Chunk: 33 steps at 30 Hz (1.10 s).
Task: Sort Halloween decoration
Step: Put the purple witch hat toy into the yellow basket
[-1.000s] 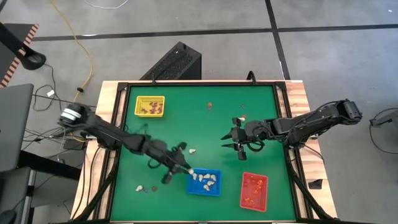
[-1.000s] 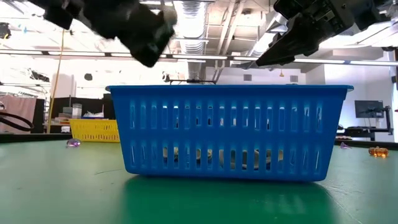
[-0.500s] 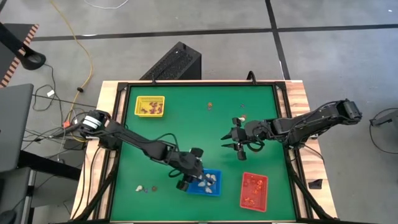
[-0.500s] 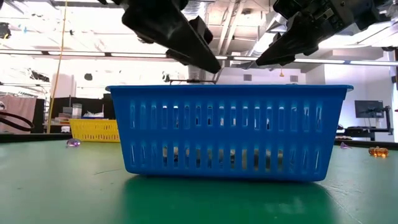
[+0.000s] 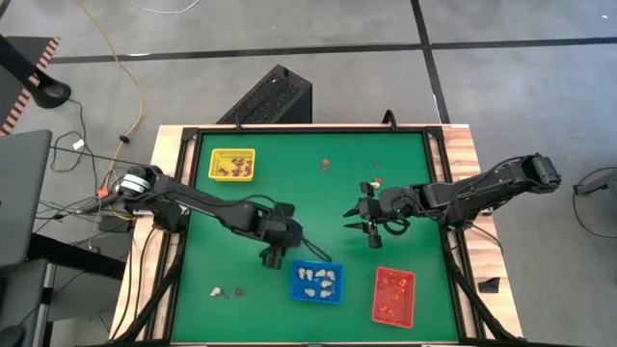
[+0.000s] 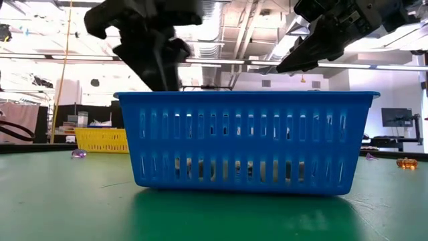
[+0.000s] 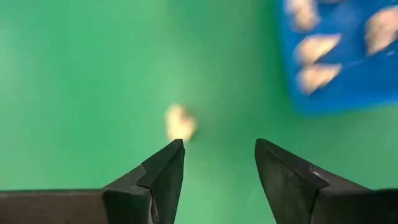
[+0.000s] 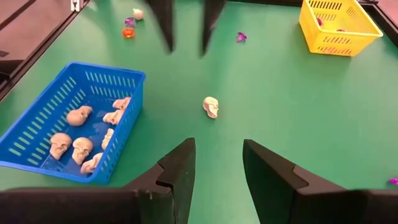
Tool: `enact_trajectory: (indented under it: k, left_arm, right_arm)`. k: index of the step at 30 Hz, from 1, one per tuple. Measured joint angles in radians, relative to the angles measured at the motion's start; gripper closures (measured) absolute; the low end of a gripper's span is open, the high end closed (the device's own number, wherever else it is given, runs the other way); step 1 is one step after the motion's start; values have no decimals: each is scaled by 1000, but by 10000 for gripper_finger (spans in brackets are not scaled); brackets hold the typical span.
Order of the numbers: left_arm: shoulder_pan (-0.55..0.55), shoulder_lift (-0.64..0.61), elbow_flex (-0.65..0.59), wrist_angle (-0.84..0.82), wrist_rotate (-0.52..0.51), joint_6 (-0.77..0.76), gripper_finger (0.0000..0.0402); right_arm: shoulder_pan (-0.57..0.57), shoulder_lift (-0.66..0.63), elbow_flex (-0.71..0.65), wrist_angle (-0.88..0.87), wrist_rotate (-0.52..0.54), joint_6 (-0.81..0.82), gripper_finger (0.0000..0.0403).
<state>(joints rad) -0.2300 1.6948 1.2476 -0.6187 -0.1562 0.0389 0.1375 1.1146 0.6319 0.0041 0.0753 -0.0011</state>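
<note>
Halloween decoration, sorted in part: cream skulls (image 8: 78,140) lying in the blue tray (image 5: 316,281) near the table's front edge; one loose cream skull (image 8: 211,106) on the green mat (image 5: 289,193) just beside that tray; dark pieces in the yellow tray (image 5: 232,165) at the far left corner; orange-red pieces in the red tray (image 5: 393,295) right of the blue one; a few stray trinkets (image 5: 224,290) on the mat front left, others (image 5: 325,165) toward the far edge. Left gripper (image 5: 273,253): above the mat just left of the blue tray, fingers apart, nothing between them. Right gripper (image 5: 369,227): above mid-table, right of centre, fingers parted, nothing between them.
</note>
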Motion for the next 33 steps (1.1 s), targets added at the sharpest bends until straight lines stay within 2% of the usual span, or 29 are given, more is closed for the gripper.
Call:
enact_trajectory:
  k: [5,7,10,12,15,17,23,33]
  left_arm:
    - [38,-121,-41,-181,-83,-69,213]
    - [56,-172,-100,-233,-128,-116,215]
    - [113,-245,-228,-262,-129,-243,220]
    - [172,-290,-321,-245,-54,-360,224]
    - [265,-328,-446,-190,131,-535,230]
    - [309,-341,-502,-155,178,-602,235]
    - [359,-346,-552,-120,117,-612,248]
    - [358,-268,-552,-82,127,-610,265]
  right_arm:
    - [-1,12,0,3,0,-8,239]
    - [-3,21,0,2,0,-12,239]
    - [-3,48,0,6,0,-30,239]
    - [-3,71,0,4,0,-34,239]
    - [-13,101,0,4,0,-35,239]
    - [-25,113,0,4,0,-37,239]
    - [-62,117,0,31,0,-28,239]
    - [-67,117,0,27,0,-26,239]
